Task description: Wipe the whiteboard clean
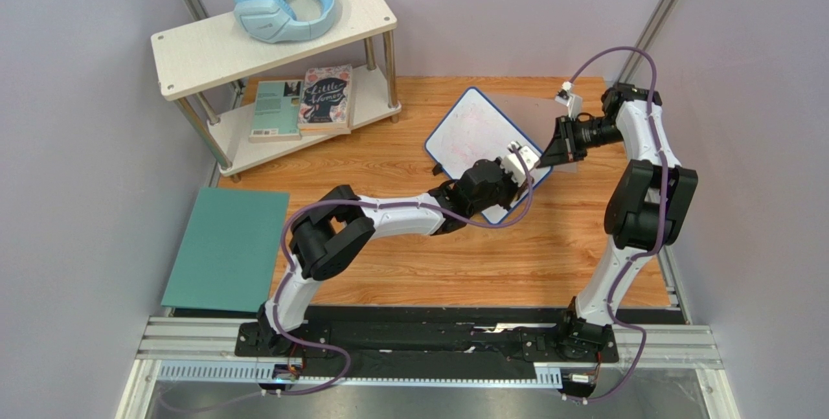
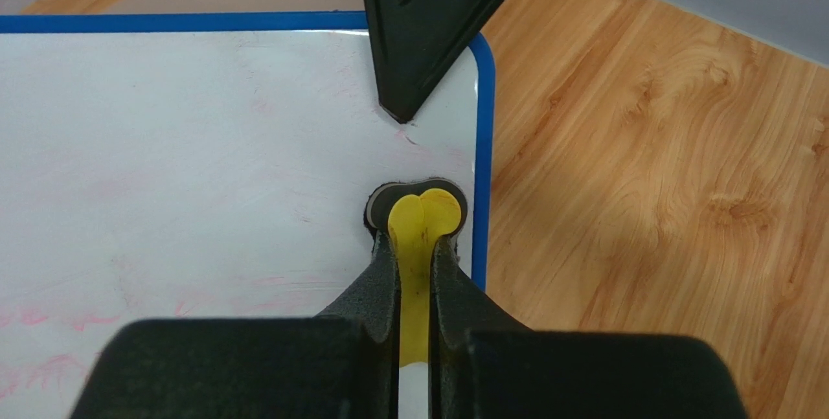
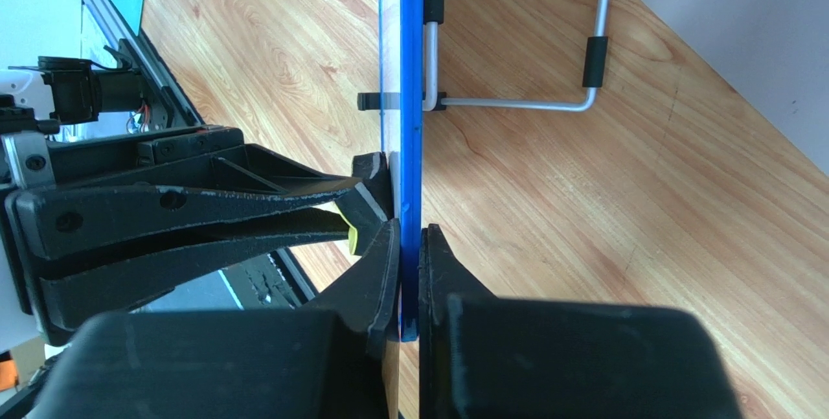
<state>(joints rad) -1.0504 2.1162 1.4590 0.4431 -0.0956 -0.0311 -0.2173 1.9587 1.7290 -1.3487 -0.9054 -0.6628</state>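
Note:
The whiteboard (image 1: 472,132) stands tilted on the wooden table, white with a thin blue frame and faint pink smears on its face (image 2: 195,147). My left gripper (image 1: 522,161) is shut on a small yellow eraser (image 2: 425,213), whose dark pad presses on the board's face near its right edge. My right gripper (image 1: 547,154) is shut on the board's blue edge (image 3: 411,98), one finger on each side. In the left wrist view its black fingertip (image 2: 418,40) lies on the board just above the eraser. The right wrist view shows the left gripper's fingers (image 3: 195,210) against the board.
A white two-tier shelf (image 1: 195,55) at the back left carries blue headphones (image 1: 282,3) on top and books (image 1: 304,100) below. A flat teal mat (image 1: 229,249) lies at the left. The board's wire stand (image 3: 530,103) with black feet rests behind it.

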